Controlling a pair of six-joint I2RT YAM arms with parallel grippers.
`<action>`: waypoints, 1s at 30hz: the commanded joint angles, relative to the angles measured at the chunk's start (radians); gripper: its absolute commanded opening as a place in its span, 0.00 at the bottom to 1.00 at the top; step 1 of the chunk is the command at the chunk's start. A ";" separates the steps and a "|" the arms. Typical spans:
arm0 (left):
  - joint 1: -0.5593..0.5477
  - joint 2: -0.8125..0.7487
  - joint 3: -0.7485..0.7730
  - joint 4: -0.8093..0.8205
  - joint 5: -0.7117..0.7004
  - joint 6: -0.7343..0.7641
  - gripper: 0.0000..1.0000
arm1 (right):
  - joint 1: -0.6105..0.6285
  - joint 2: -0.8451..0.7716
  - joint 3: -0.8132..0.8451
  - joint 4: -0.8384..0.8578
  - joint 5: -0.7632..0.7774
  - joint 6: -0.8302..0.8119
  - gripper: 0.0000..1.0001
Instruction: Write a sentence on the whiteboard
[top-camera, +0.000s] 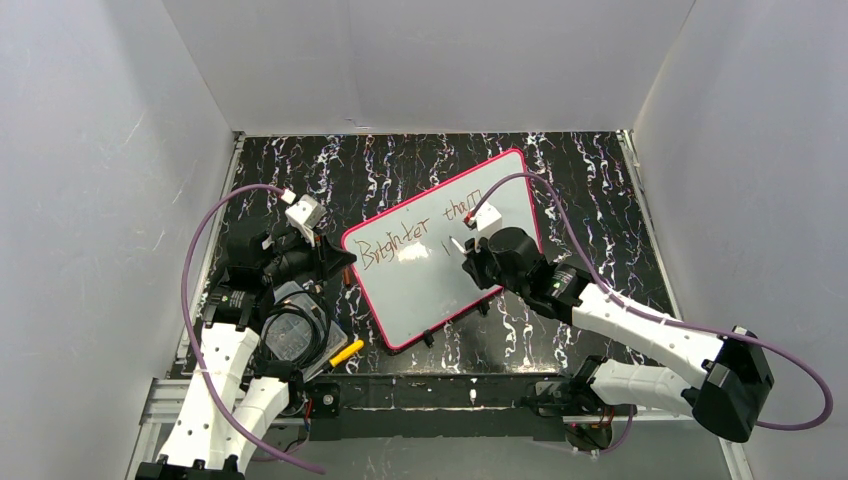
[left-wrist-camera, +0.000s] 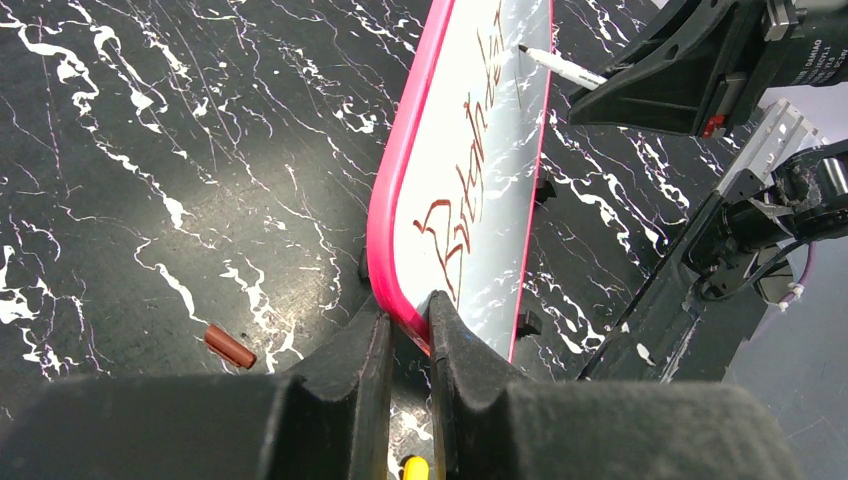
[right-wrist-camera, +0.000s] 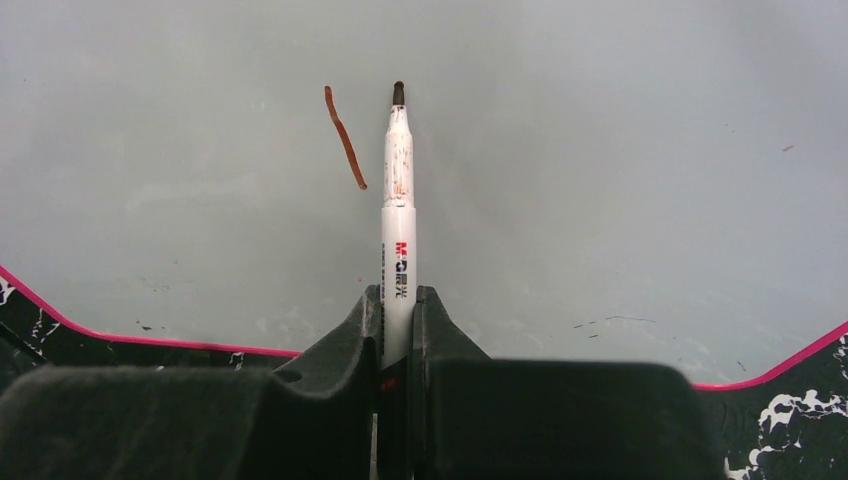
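The whiteboard (top-camera: 440, 270) lies tilted on the black marbled table, with a pink-red frame. The sentence (top-camera: 415, 235) reads "Brighter than" in reddish-brown, and one short stroke (right-wrist-camera: 345, 135) stands below it. My left gripper (top-camera: 343, 262) is shut on the board's left corner frame (left-wrist-camera: 405, 300). My right gripper (top-camera: 470, 257) is over the board's middle, shut on a white marker (right-wrist-camera: 398, 210). The marker's dark tip points at the board face just right of the stroke. The marker also shows in the left wrist view (left-wrist-camera: 562, 66).
A reddish-brown marker cap (left-wrist-camera: 230, 347) lies on the table left of the board's corner. A yellow-tipped object (top-camera: 347, 352) and a dark round item (top-camera: 290, 335) lie near the left arm's base. White enclosure walls stand on three sides.
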 joint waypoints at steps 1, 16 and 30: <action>-0.003 -0.009 -0.014 -0.016 -0.030 0.091 0.00 | 0.007 -0.006 -0.003 -0.039 -0.022 0.034 0.01; -0.003 -0.009 -0.014 -0.015 -0.022 0.087 0.00 | 0.071 0.000 -0.071 -0.096 -0.114 0.091 0.01; -0.003 -0.007 -0.014 -0.011 -0.017 0.087 0.00 | 0.084 -0.083 -0.005 -0.067 0.066 0.088 0.01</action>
